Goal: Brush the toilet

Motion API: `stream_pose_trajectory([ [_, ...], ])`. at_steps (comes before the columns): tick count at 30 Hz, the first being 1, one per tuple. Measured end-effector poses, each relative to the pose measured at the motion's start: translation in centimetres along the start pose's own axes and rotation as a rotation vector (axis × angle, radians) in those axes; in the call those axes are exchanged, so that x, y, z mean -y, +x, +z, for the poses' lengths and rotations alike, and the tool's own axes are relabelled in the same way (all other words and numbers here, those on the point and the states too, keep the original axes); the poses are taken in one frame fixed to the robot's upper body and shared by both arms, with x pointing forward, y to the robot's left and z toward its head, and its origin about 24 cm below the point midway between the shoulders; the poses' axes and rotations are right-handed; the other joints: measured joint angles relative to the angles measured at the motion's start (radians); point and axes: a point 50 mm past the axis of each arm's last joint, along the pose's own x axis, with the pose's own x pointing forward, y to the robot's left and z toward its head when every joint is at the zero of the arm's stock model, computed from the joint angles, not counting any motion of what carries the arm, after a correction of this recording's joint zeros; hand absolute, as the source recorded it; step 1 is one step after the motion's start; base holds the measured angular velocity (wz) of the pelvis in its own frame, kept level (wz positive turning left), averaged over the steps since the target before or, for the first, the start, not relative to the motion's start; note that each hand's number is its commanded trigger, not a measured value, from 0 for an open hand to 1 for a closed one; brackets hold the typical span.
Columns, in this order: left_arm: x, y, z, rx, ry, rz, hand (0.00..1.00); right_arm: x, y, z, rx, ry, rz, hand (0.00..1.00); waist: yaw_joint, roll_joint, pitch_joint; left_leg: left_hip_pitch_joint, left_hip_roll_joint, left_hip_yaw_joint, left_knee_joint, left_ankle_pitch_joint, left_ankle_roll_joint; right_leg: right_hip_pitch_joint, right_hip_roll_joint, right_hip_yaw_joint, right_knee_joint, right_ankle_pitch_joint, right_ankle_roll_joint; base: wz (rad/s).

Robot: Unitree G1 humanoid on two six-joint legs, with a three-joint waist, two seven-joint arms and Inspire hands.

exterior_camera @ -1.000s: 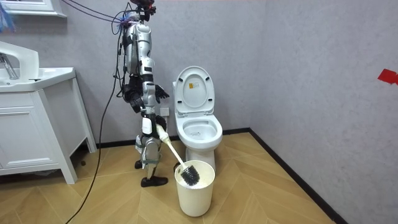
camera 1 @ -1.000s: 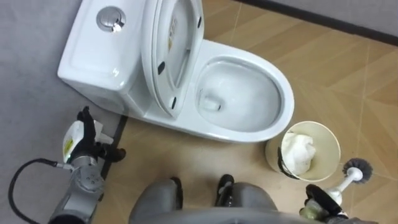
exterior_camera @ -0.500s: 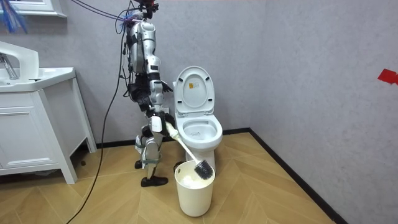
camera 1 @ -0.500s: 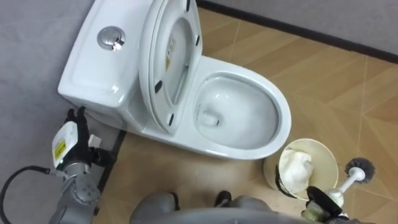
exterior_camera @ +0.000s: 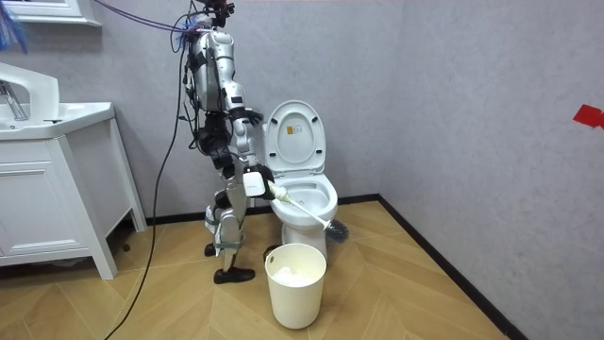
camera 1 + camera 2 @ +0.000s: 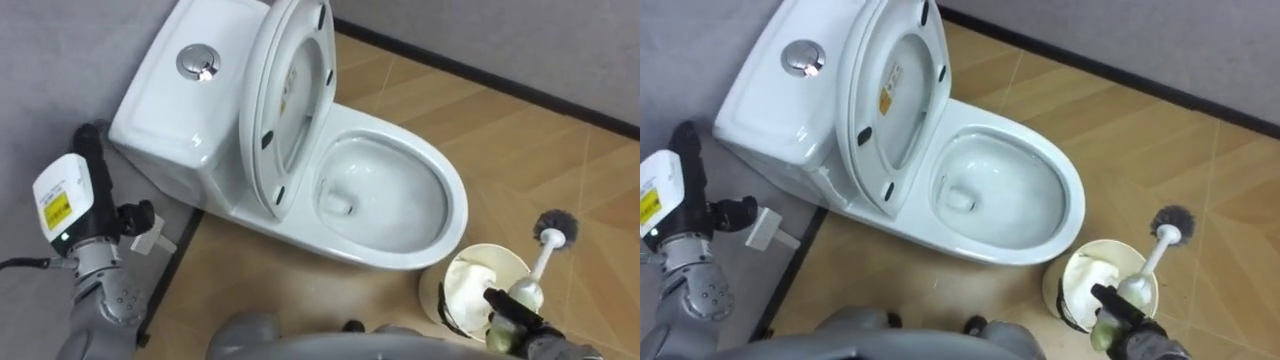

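The white toilet (image 6: pixel 452 195) stands with its lid (image 6: pixel 290 90) and seat raised and its bowl open. My right hand (image 6: pixel 508 322) at the lower right is shut on the white handle of the toilet brush (image 6: pixel 554 226). The dark bristle head sticks up and out over the wooden floor, to the right of the bowl and beyond the bin. In the room view the brush (image 5: pixel 336 228) slants down from my hand (image 5: pixel 255 183) past the front of the toilet (image 5: pixel 300 194). My left hand (image 6: pixel 92 190) is raised beside the cistern (image 6: pixel 165 115), fingers straight, holding nothing.
A round white bin (image 6: pixel 440 300) with crumpled white paper inside stands on the floor right in front of the bowl. I stand beside the toilet close to the grey wall. A white sink cabinet (image 5: pixel 47 189) stands at the room view's left.
My right hand has swung the brush from above the bin up and out past it, towards the toilet's front. My left hand has risen beside the cistern. The head camera has shifted.
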Motion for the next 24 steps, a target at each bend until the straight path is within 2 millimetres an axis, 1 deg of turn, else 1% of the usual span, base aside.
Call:
stream_pose_trajectory([
  [1, -0.1, 0.0, 0.1, 0.012, 0.001, 0.013, 0.00, 0.1, 0.0, 0.0, 0.003, -0.023, -0.002, 1.00, 0.000, 0.004, -0.0023, 0.003, 0.000, 0.000, -0.001, 0.000, 0.000, 0.003, 0.000, 0.000, 0.000, 0.000, 0.000, 0.00],
  [5, -0.6, 0.0, 0.8, 0.060, -0.002, 0.056, 0.00, -0.2, 0.0, 0.3, 0.020, -0.065, 0.013, 1.00, 0.002, 0.004, -0.0029, 0.015, -0.001, -0.003, -0.005, 0.001, -0.001, 0.014, 0.000, -0.001, -0.004, 0.000, 0.000, 0.00],
  [7, -1.0, -0.2, 1.2, 0.104, -0.006, 0.073, 0.00, -0.1, 0.0, 0.3, 0.038, -0.075, 0.022, 1.00, 0.000, 0.002, -0.0036, 0.039, -0.001, -0.006, -0.015, 0.001, -0.001, 0.039, 0.001, -0.002, -0.017, 0.000, 0.000, 0.00],
  [9, -1.1, -0.3, 1.4, 0.123, -0.009, 0.076, 0.00, 0.0, 0.0, 0.3, 0.048, -0.094, 0.022, 1.00, 0.000, 0.002, -0.0048, 0.045, -0.001, -0.015, -0.019, 0.001, -0.001, 0.050, 0.001, -0.012, -0.017, 0.000, 0.001, 0.12],
  [11, -0.9, -0.4, 1.7, 0.143, 0.001, 0.066, 0.00, 0.0, 0.0, 0.2, 0.048, -0.121, 0.033, 1.00, -0.002, 0.001, -0.0057, 0.048, -0.001, -0.026, -0.018, 0.001, -0.001, 0.057, 0.000, -0.028, -0.019, 0.000, 0.001, 0.15],
  [14, -0.5, -1.0, 1.7, 0.148, 0.003, 0.028, 0.00, -0.1, 0.0, 0.1, 0.042, -0.188, 0.053, 1.00, 0.002, 0.001, -0.0055, 0.065, -0.002, -0.029, -0.018, 0.002, -0.002, 0.073, 0.001, -0.027, -0.025, -0.001, 0.001, 0.03],
  [17, -0.3, -1.1, 1.8, 0.158, 0.007, 0.002, 0.00, -0.5, 0.0, 0.3, 0.045, -0.222, 0.074, 1.00, 0.002, 0.000, -0.0042, 0.072, -0.002, -0.030, -0.018, 0.002, -0.002, 0.083, 0.002, -0.026, -0.032, -0.001, 0.001, 0.00],
  [20, -0.2, -1.1, 1.9, 0.177, 0.025, -0.018, 0.00, -1.4, 0.0, 0.8, 0.053, -0.279, 0.105, 1.00, 0.006, -0.002, -0.0033, 0.076, -0.002, -0.028, -0.034, 0.004, -0.004, 0.084, 0.002, -0.026, -0.032, -0.001, 0.001, -0.03],
  [24, 0.1, -1.2, 2.3, 0.269, 0.108, -0.074, 0.00, -2.6, 0.0, 1.7, 0.073, -0.415, 0.145, 1.00, 0.001, -0.007, -0.0012, 0.073, -0.001, -0.026, -0.034, 0.005, -0.006, 0.076, 0.003, -0.026, -0.032, -0.001, 0.001, -0.01],
])
